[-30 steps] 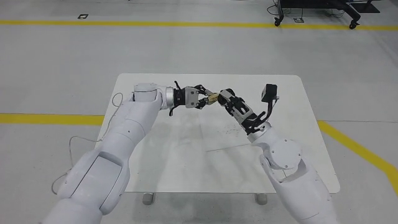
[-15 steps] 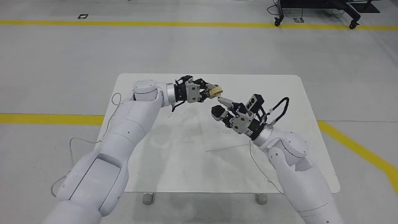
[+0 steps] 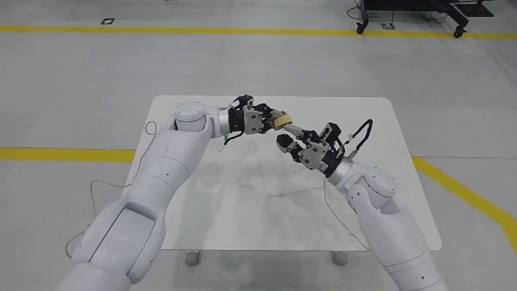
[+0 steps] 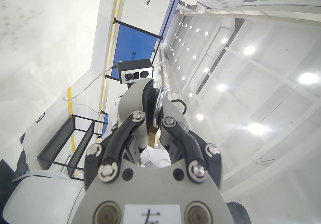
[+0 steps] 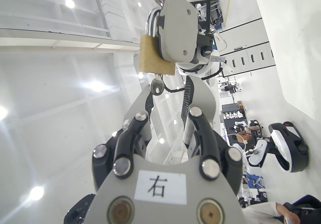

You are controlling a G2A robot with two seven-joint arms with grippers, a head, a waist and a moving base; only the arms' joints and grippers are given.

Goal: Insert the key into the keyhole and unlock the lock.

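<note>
White table [image 3: 202, 210], open floor [image 3: 97, 89] all round, left gripper [image 3: 262, 119] clamping the padlock [image 5: 153, 55] over the table's far half, key [image 5: 157, 87] plugged into it, right gripper [image 5: 170, 92] partly open just beside

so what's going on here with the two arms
The left gripper is shut on a brass padlock, held above the table. The key sticks out of the padlock's base. The right gripper is open, the key head near one fingertip, not pinched. The shackle looks shut.
</note>
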